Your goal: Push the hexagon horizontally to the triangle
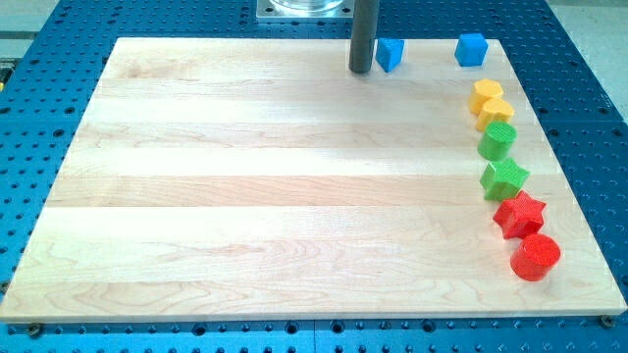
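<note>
My tip (361,71) is being rested on the desk (245,196) near the view's top edge, w/ nothing held, since it's just a plain rod. A blue block (391,54), shape unclear, is sitting just beside it on the view's right, maybe touching. Another blue block (472,49) is farther right. Two yellow blocks (490,100) are being kept well apart from the tip, down the right side; which one's the hexagon can't be told.
</note>
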Robot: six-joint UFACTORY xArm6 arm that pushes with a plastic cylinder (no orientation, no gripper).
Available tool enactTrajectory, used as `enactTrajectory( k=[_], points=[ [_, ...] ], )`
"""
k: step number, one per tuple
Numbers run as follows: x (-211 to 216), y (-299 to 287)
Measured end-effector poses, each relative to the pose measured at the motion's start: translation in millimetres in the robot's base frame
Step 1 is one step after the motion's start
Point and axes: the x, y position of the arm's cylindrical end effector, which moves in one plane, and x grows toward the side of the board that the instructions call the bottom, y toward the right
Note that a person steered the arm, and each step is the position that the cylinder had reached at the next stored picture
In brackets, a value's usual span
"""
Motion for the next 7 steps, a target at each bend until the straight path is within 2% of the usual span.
enactTrajectory(
  k=[2, 3, 5, 6, 7],
  points=[
    [-1, 52],
    [17, 62],
    [43, 218],
    [88, 218],
    [67, 135]
  ],
)
